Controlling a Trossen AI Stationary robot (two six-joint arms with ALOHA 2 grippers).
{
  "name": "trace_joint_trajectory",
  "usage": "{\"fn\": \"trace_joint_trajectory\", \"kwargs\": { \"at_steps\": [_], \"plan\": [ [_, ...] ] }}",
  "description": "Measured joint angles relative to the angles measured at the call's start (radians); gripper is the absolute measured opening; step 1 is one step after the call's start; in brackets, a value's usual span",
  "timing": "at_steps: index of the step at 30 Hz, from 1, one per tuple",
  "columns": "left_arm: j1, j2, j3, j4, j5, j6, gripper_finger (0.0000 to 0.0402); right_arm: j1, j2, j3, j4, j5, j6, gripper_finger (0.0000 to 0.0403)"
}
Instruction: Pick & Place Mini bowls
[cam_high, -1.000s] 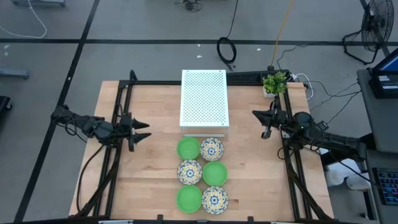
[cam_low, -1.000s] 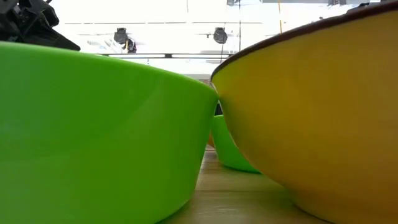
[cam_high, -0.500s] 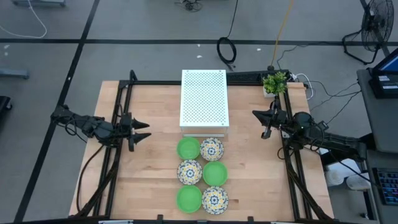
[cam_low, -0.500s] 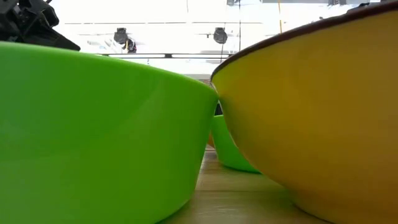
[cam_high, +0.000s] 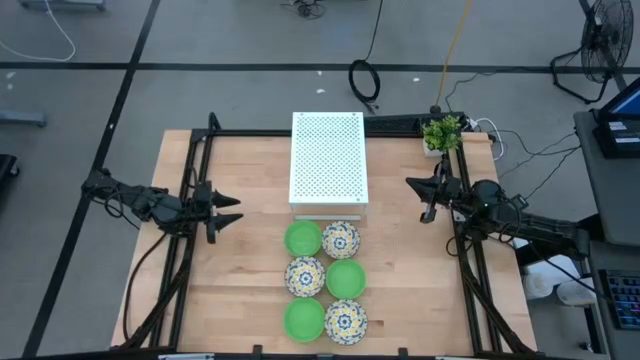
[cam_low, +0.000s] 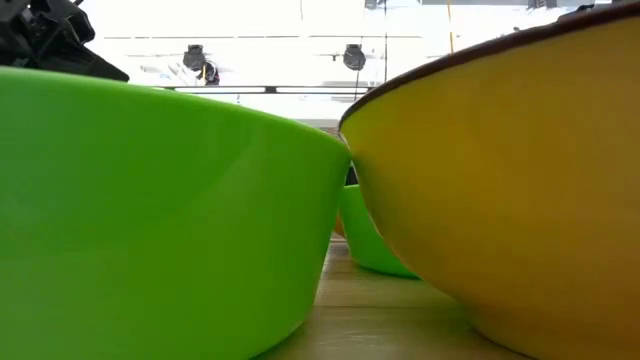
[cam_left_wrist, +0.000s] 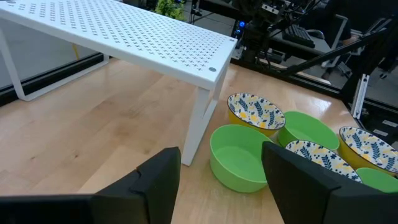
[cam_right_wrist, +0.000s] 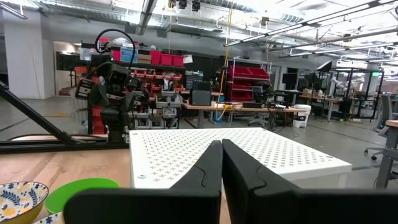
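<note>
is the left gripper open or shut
Open: in its wrist view the left gripper's two fingers stand wide apart, with nothing between them.

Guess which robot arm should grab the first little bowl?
Probably the left: the left gripper is open and faces the mini bowls, while the right gripper is shut.

High cam straight down, low cam jammed against mini bowls (cam_low: 150, 220), both wrists toward perforated box (cam_left_wrist: 118, 31)

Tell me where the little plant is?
In the high view the plant stands at the table's far right corner, right of the white box and just beyond the right claw.
</note>
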Motion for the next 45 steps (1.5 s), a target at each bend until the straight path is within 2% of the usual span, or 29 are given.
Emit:
{"fn": "trace_joint_trajectory", "kwargs": {
  "at_steps": [25, 28, 30, 36, 41, 45],
  "plan": [
    [0.0, 0.0, 0.0, 0.001, -0.004, 0.005, 0.023, 0.0, 0.0, 0.0, 0.0, 0.0, 0.0, 0.0],
    [0.003, 0.0, 0.0, 0.035, -0.106, 0.085, 0.023, 0.0, 0.0, 0.0, 0.0, 0.0, 0.0, 0.0],
    [0.003, 0.0, 0.0, 0.077, -0.165, 0.082, 0.023, 0.0, 0.0, 0.0, 0.0, 0.0, 0.0, 0.0],
    [0.003, 0.0, 0.0, 0.205, -0.189, -0.106, 0.023, 0.0, 0.0, 0.0, 0.0, 0.0, 0.0, 0.0],
    [0.003, 0.007, 0.0, 0.237, -0.367, -0.08, 0.023, 0.0, 0.0, 0.0, 0.0, 0.0, 0.0, 0.0],
    [0.003, 0.006, 0.0, 0.24, -0.492, -0.187, 0.023, 0.0, 0.0, 0.0, 0.0, 0.0, 0.0, 0.0]
  ]
}}
